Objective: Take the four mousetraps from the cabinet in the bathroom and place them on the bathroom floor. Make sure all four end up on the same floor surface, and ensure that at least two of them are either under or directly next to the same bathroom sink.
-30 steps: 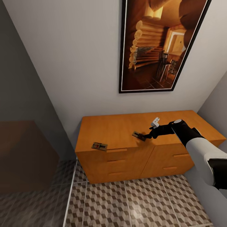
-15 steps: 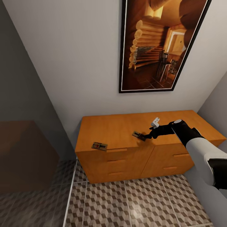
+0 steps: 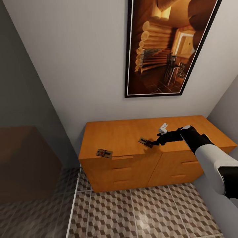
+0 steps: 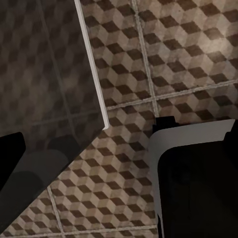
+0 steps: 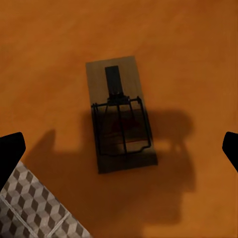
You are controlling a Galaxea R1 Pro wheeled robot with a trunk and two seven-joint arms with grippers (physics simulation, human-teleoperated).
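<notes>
Above a mousetrap (image 5: 121,115), the right end effector (image 3: 151,144) gapes wide.

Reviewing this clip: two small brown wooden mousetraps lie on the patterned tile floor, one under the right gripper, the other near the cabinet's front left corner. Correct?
Not the floor. Both small brown wooden mousetraps lie on the flat top of the orange-brown wooden cabinet, as the head view shows: one under the right gripper, the other near the front left corner. The cube-patterned tile floor lies below.
</notes>
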